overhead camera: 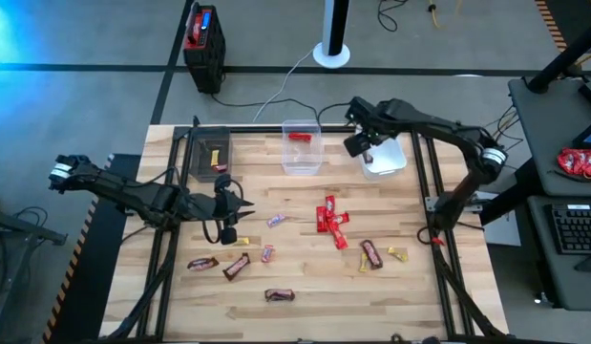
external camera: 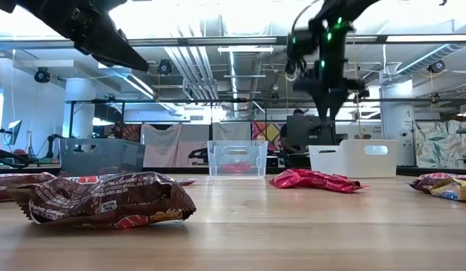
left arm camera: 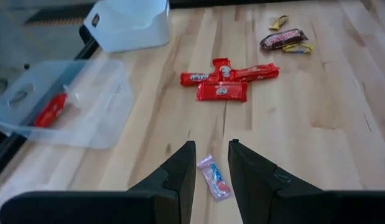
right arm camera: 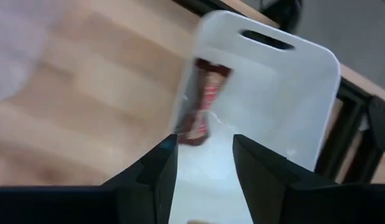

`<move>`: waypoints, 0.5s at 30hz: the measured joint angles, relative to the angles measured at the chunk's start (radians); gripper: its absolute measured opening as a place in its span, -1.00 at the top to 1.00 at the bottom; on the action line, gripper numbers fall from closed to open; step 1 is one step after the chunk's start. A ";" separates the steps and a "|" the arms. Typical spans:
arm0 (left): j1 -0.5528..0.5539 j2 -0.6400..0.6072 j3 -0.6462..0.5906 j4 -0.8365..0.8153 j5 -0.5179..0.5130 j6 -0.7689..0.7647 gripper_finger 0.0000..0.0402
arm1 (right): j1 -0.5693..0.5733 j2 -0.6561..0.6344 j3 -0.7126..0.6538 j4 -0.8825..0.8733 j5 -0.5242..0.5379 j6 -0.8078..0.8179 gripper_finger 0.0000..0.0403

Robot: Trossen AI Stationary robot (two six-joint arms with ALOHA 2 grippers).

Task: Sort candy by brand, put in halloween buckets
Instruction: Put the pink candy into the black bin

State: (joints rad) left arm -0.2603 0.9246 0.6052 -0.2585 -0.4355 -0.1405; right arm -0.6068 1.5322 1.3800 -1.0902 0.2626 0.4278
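Note:
My right gripper (right arm camera: 204,143) hangs open over the white bucket (overhead camera: 389,159) at the far right. A dark brown bar (right arm camera: 201,102) shows blurred just past its fingertips, in front of the bucket's inner wall. The clear bucket (overhead camera: 302,145) holds a red bar (left arm camera: 50,109). The dark grey bucket (overhead camera: 211,153) holds candy too. My left gripper (left arm camera: 211,149) hovers open at the left above the table, and a small pink piece (left arm camera: 215,177) lies on the wood below its fingers. Red bars (overhead camera: 330,220) lie in a heap mid-table. My right gripper points down into the white bucket with its jaws apart. The brown bar's lower end (right arm camera: 191,134) shows close to one fingertip (right arm camera: 169,146). I cannot tell whether they touch.
Brown bars (overhead camera: 236,266) lie scattered along the near half of the table. Another one (overhead camera: 371,253) lies beside a yellow piece (overhead camera: 398,253) at the right. A black-and-red box (overhead camera: 203,43) stands on the floor beyond the far edge. The table's frame rails run along both sides.

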 joint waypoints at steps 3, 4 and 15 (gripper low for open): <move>0.000 0.016 0.000 0.000 0.000 -0.045 0.60 | 0.113 -0.060 -0.002 0.010 0.025 0.017 0.33; 0.000 0.027 0.000 0.004 0.000 -0.059 0.60 | 0.160 -0.081 -0.007 0.016 0.047 0.029 0.36; 0.000 0.268 0.000 0.045 0.013 -0.233 0.59 | 0.619 -0.242 -0.177 0.356 0.190 0.104 0.56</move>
State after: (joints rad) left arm -0.2604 1.1926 0.6052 -0.2133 -0.4220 -0.3731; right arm 0.0123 1.2899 1.2029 -0.7338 0.4530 0.5315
